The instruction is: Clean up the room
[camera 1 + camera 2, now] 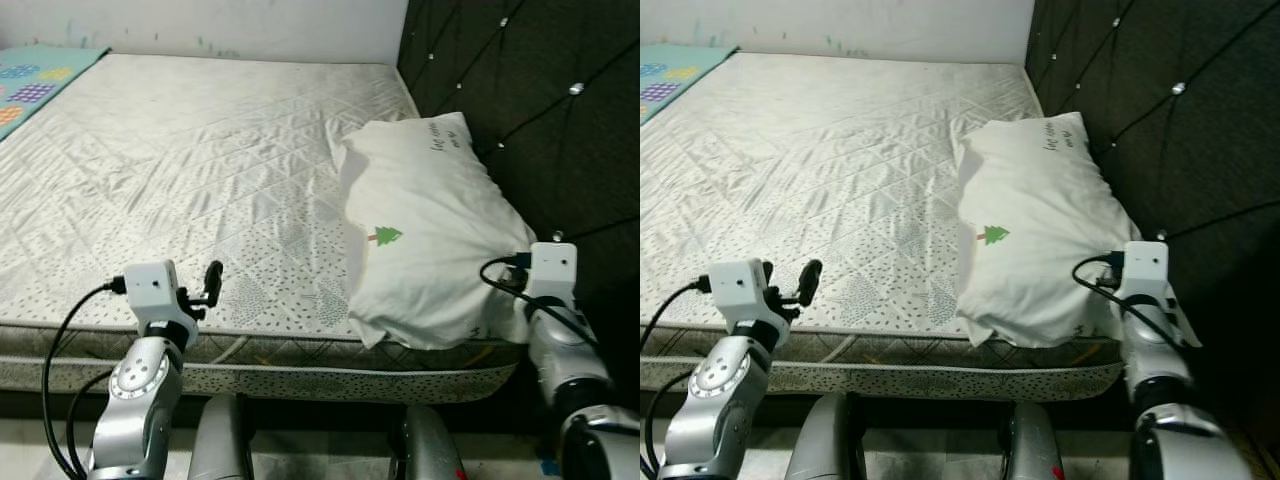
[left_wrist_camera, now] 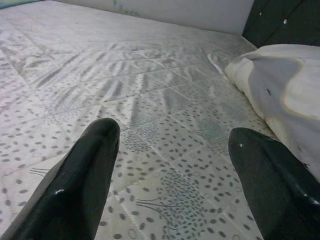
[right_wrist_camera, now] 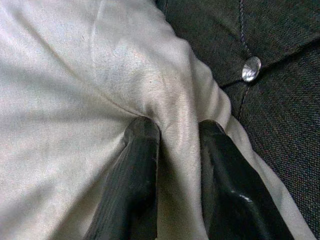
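Left gripper: the left gripper [image 2: 172,165] hovers low over the near edge of the bed, its two black fingers [image 2: 82,180] spread wide apart with nothing between them; in the left eye view it sits just past the silver left arm [image 1: 140,390].

Right gripper: the right gripper [image 3: 177,150] is pinched onto a fold of pillow cloth; the two black fingers [image 3: 135,170] stand on either side of a raised ridge of the fabric, close to the headboard.

Right arm: the silver right arm [image 1: 565,350] reaches up at the near right corner of the bed, its white wrist block against the pillow's near right end.

Pillow: the white fabric pillow with a small green tree print [image 1: 425,230] lies on the right side of the mattress, alongside the headboard, its near end hanging slightly over the mattress edge; dark writing marks its far end.

Mattress: the pale grey quilted mattress with a dotted leaf pattern [image 1: 190,190] stretches away from the robot, bare across its left and middle.

Headboard: the dark tufted fabric headboard with shiny studs [image 1: 540,110] rises along the right side, touching the pillow.

Far left: a light blue patterned mat [image 1: 35,80] lies beyond the mattress's far left corner.

Far end: a white wall [image 1: 230,25] runs behind the bed.
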Controlling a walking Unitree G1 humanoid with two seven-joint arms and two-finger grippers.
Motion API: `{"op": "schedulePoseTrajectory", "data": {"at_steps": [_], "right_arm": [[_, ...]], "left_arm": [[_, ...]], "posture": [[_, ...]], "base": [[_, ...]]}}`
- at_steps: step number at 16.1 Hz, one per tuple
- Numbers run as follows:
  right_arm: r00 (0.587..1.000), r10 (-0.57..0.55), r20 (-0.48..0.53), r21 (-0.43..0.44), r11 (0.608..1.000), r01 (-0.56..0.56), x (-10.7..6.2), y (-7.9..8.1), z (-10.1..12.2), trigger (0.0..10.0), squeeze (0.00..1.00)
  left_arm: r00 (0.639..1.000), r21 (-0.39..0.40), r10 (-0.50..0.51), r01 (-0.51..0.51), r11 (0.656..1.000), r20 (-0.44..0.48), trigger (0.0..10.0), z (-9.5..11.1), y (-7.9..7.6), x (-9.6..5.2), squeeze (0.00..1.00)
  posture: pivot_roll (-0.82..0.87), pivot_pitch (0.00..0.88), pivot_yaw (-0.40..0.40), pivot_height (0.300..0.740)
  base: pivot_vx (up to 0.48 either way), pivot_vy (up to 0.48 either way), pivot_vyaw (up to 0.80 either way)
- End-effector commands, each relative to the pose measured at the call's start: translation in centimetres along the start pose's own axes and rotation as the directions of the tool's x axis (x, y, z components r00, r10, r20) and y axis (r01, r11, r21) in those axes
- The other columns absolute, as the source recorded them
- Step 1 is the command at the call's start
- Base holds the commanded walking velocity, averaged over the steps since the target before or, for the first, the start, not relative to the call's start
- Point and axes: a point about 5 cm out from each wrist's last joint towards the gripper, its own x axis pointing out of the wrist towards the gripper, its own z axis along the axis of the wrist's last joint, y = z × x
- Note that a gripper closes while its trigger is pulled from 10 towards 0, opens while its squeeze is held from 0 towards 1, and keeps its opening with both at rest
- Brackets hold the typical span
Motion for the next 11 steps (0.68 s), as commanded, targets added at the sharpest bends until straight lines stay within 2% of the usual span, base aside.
{"op": "schedulePoseTrajectory", "data": {"at_steps": [1,2,4,6,8,9,11], "right_arm": [[0.999,0.006,0.053,0.028,1.000,-0.008,0.0,0.6,0.8,10.0,1.00],[0.996,0.001,0.089,0.019,1.000,-0.003,0.0,0.8,1.2,10.0,1.00],[0.978,-0.018,0.208,-0.055,0.998,0.030,-0.2,1.1,3.0,10.0,1.00],[0.958,0.000,0.287,-0.056,0.998,0.017,-0.5,2.0,4.5,10.0,1.00],[0.946,0.016,0.323,-0.009,1.000,-0.014,-1.1,3.2,5.2,10.0,1.00],[0.952,0.015,0.306,0.029,0.999,-0.025,-1.4,3.9,5.0,10.0,1.00],[0.951,0.039,0.306,0.034,0.998,-0.052,-2.1,5.1,4.7,10.0,1.00]], "left_arm": [[1.000,0.010,-0.016,0.016,1.000,0.002,10.0,-0.1,-0.4,0.1,0.00],[1.000,0.010,-0.020,0.020,1.000,0.004,10.0,-0.1,-0.6,0.3,0.00],[1.000,0.008,-0.029,0.029,1.000,0.011,10.0,0.0,-0.8,0.6,0.00],[0.999,0.004,-0.034,0.034,0.999,0.016,10.0,0.1,-1.0,0.6,0.00],[0.999,-0.002,-0.031,0.031,1.000,0.032,10.0,0.0,-1.2,0.6,0.00],[0.998,-0.008,-0.026,0.026,1.000,0.050,10.0,0.2,-1.1,0.6,0.00],[0.998,-0.010,-0.019,0.020,1.000,0.064,10.0,0.4,-1.0,0.8,0.00]], "posture": [[-0.02,0.000,-0.027,0.550],[-0.02,0.000,-0.027,0.550],[-0.03,0.000,-0.025,0.550],[-0.03,0.000,-0.025,0.550],[-0.04,0.000,-0.027,0.550],[-0.04,0.000,-0.029,0.550],[-0.04,0.000,-0.028,0.550]], "base": [[0.000,0.000,0.00],[0.000,0.000,0.00],[0.000,0.000,0.00],[0.000,0.000,0.00],[0.000,0.000,0.00],[0.000,0.000,0.00],[0.000,0.000,0.00]]}}
